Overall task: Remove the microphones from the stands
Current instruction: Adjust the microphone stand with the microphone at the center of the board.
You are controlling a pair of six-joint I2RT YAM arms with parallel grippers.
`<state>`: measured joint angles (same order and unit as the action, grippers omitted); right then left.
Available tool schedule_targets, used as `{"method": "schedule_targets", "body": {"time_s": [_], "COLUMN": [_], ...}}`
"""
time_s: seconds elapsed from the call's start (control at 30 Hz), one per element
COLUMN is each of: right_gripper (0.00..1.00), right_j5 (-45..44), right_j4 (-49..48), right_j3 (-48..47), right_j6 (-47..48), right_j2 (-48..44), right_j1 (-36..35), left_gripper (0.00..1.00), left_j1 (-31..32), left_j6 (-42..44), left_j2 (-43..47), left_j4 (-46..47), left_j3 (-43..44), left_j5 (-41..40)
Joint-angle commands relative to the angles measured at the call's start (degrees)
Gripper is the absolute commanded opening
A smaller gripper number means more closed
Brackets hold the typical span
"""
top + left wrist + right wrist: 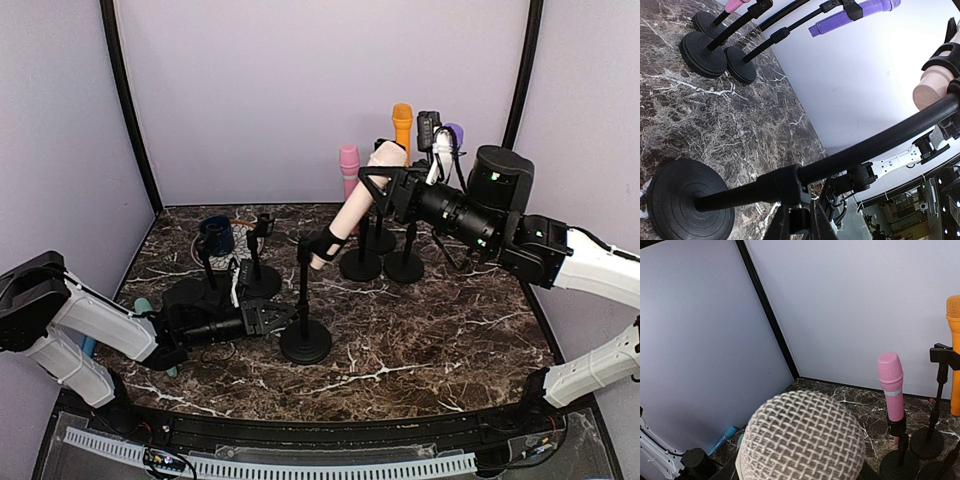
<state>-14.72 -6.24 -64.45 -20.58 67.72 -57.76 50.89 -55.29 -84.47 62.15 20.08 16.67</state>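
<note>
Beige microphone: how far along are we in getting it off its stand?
Done: the left gripper is clamped on the front stand partway up its pole, bracing it, and the right gripper is closed on the beige microphone near its head. In hand: the pull-out, as the handle's lower end sits in the clip. Left: slide it free of the clip.

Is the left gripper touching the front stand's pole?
Touching. The left wrist view shows the left gripper shut on the pole partway up.
</note>
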Motion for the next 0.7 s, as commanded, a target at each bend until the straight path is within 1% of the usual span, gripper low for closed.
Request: {"method": "schedule_targets", "body": {"time_s": [0.0,0.13,0.33,0.57,0.63,0.67], "right_gripper": [0.32,0.30,0.30,0.30,0.30,0.31], "right_j5": [1.8,2.9,3.7,2.0,1.3,1.1], "right_j4": [-2.4,-0.6,1.3,2.5,3.1,3.3], "right_j3": [0.1,-0.6,-0.7,0.0,0.2,0.4], "right_j6": [2.5,4.3,4.9,4.6,4.3,4.2], "right_j2": [0.2,1.7,3.7,4.1,4.4,4.6], "right_j1": [-0.1,-0.1,-0.1,-0.3,-0.3,-0.3], "left_gripper": [0.00,0.00,0.00,0.09,0.14,0.19], "left_j1": [0.9,0.9,0.9,0.9,0.9,0.9], "left_j6": [1.7,4.2,7.4,13.4,15.6,16.4], "left_j2": [-0.1,1.6,4.2,9.0,10.3,11.2], "left_j4": [-12.2,-17.6,-22.5,-31.7,-34.6,-35.6], "left_j3": [-0.3,1.3,3.0,6.3,7.5,7.9], "left_j5": [4.2,3.2,2.0,-1.0,-1.9,-2.5]}}
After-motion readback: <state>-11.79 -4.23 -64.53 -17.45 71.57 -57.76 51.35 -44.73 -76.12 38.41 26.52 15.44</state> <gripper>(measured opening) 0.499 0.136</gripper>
